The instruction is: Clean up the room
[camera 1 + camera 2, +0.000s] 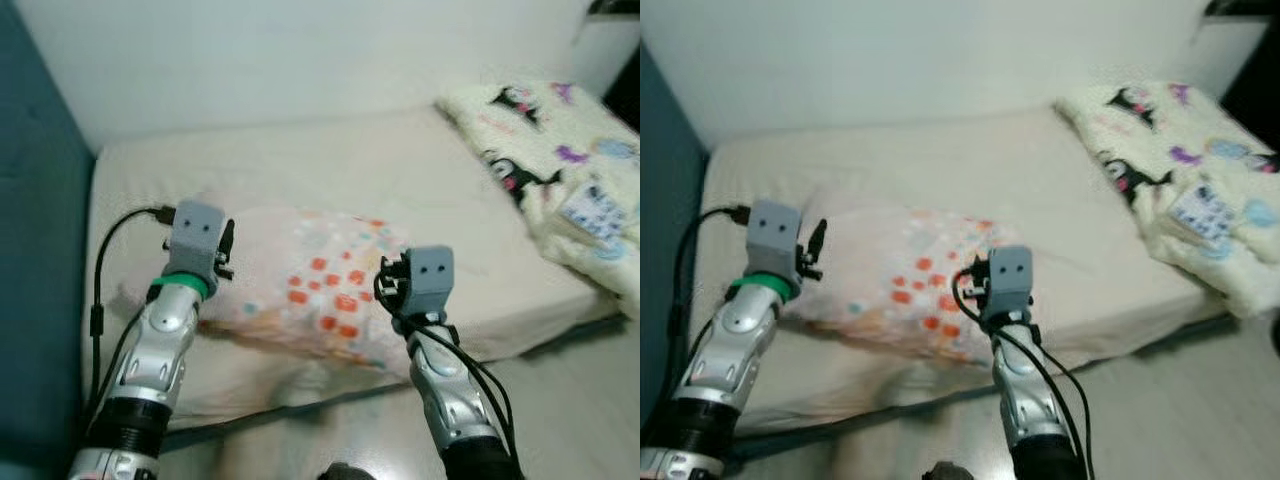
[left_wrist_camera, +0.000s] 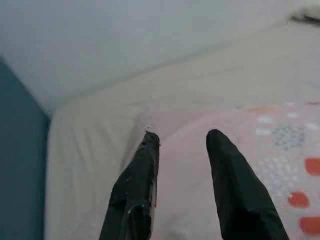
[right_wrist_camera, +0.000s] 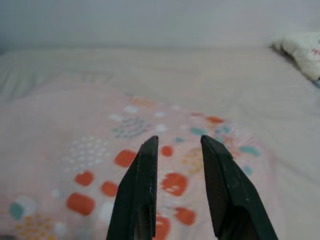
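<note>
Both tools hover with fingers parted over the pillow (image 1: 320,285) on the bed (image 1: 420,180): left tool (image 2: 180,137) (plain end), right tool (image 3: 177,140) over its dots.

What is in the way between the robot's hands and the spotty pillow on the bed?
Nothing visible. The left hand and the right hand are both open and point straight at the spotty pillow, which lies alone near the front edge of the bed. The cartoon blanket sits far off to the right.
</note>
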Motion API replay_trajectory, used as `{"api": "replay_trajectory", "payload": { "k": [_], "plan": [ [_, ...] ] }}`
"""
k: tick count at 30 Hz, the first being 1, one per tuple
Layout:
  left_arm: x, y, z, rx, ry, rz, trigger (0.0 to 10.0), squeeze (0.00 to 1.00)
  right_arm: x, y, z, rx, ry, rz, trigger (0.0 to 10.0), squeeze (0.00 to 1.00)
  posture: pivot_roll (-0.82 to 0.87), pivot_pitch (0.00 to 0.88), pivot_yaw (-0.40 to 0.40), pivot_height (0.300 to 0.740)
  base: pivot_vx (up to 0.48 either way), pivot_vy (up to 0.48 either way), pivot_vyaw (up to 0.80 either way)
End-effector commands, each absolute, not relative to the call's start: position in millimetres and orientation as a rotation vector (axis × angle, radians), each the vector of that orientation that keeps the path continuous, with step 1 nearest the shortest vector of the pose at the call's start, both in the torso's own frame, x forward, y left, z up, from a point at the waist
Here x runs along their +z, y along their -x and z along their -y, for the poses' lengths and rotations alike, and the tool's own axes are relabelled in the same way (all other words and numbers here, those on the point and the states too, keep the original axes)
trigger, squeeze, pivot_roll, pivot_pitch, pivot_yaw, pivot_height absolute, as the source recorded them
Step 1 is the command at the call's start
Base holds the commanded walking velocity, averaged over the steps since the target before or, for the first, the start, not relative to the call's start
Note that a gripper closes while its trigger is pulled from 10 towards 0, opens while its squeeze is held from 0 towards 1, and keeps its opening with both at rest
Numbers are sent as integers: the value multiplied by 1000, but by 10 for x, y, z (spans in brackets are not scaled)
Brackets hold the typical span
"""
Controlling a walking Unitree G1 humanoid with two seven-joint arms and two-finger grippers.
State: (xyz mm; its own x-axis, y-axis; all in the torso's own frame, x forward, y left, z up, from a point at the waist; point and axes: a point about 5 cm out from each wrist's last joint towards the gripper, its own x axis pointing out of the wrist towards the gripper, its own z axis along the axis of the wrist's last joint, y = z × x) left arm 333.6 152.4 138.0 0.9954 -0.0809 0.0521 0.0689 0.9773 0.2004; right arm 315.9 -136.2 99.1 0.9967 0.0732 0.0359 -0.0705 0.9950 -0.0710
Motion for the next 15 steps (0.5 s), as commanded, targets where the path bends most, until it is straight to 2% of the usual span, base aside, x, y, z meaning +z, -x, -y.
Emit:
{"api": "replay_trajectory", "payload": {
  "k": [1, 9, 12, 15],
  "plan": [
    [1378, -3326, -1537, -74, -192, 62, 10000, 0, 977, -3153, 1367, 69, 72, 35, 10000, 0, 24, 31, 33, 740, 0, 480, 0],
    [1379, -3325, -1542, -72, -197, 65, 10000, 0, 981, -3157, 1363, 72, 72, 36, 10000, 0, 26, 31, 33, 740, 0, 480, 0],
    [1403, -3319, -1545, -69, -232, 92, 10000, 0, 977, -3159, 1360, 75, 73, 35, 10000, 0, 27, 31, 33, 740, 0, -81, 0],
    [1404, -3314, -1536, -74, -254, 102, 10000, 0, 974, -3161, 1360, 75, 74, 34, 10000, 0, 27, 31, 33, 740, 0, -480, 0]
  ]
}}
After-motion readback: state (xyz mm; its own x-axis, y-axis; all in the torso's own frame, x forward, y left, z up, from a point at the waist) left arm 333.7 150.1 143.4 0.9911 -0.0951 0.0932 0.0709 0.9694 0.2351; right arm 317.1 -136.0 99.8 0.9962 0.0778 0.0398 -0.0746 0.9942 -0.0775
